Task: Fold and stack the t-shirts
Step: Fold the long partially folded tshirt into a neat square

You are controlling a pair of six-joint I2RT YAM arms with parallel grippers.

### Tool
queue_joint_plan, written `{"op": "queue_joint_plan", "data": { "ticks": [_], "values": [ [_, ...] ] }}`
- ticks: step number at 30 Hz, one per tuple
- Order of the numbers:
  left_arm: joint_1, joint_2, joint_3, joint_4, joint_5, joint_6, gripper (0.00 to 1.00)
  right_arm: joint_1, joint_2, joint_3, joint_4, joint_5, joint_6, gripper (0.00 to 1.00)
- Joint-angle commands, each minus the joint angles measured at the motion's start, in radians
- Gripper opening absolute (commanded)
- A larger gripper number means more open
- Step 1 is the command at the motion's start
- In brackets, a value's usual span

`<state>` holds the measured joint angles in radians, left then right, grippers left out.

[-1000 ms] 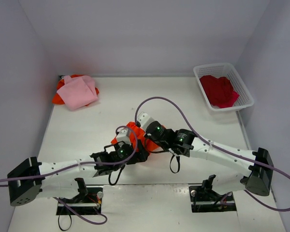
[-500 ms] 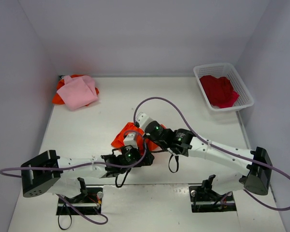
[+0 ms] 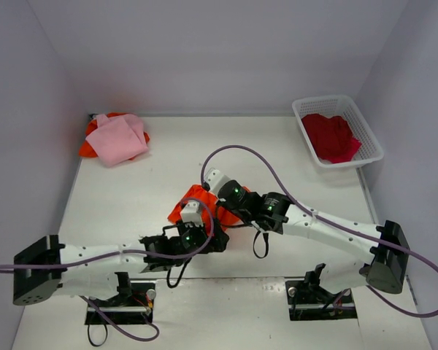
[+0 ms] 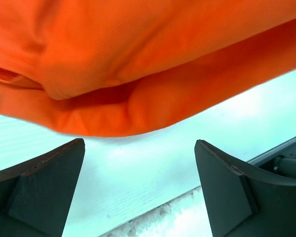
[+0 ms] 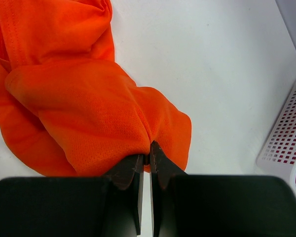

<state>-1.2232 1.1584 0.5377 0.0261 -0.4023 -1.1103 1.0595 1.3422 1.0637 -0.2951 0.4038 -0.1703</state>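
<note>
While my right gripper (image 5: 144,159) clamps the orange t-shirt (image 5: 84,108), apparently to raise its edge, my left gripper (image 4: 139,148) stands spread wide near that edge, holding nothing.

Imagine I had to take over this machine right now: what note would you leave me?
Left gripper: open, holding nothing, jaws facing the edge of the orange t-shirt.
Right gripper: shut on a pinch of that orange t-shirt, mid-table, close to the arms.
Pink t-shirt: far left corner, lying on more orange cloth.
Red t-shirt: crumpled in the white basket, far right.
Done: a pile seems begun at far left.
Left: fold the orange one, add it to the pile, then take out and fold the red one.
</note>
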Motion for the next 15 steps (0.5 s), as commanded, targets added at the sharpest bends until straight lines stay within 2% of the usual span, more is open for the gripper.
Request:
{"op": "queue_joint_plan", "data": {
  "ticks": [1, 6, 9, 12, 13, 14, 15],
  "values": [
    [-0.009, -0.124, 0.054, -0.165, -0.072, 0.007, 0.88, -0.009, 0.015, 0.038, 0.048, 0.021, -0.015, 0.0],
    [-0.024, -0.235, 0.03, -0.242, -0.119, 0.003, 0.88, -0.013, 0.037, 0.035, 0.068, 0.006, -0.017, 0.0],
    [-0.024, -0.24, 0.004, -0.2, -0.125, 0.024, 0.88, -0.013, 0.048, 0.036, 0.077, -0.005, -0.014, 0.0],
    [-0.025, -0.192, -0.027, -0.095, -0.109, 0.055, 0.88, -0.013, 0.051, 0.039, 0.077, -0.003, -0.015, 0.0],
    [-0.028, -0.183, -0.038, -0.025, -0.104, 0.067, 0.88, -0.015, 0.049, 0.039, 0.077, 0.0, -0.017, 0.0],
    [-0.083, -0.157, -0.085, 0.135, -0.128, 0.131, 0.88, -0.015, 0.031, 0.038, 0.077, 0.01, -0.018, 0.0],
    [-0.084, -0.154, -0.09, 0.136, -0.142, 0.132, 0.88, -0.013, 0.031, 0.038, 0.077, 0.01, -0.021, 0.0]
  ]
}}
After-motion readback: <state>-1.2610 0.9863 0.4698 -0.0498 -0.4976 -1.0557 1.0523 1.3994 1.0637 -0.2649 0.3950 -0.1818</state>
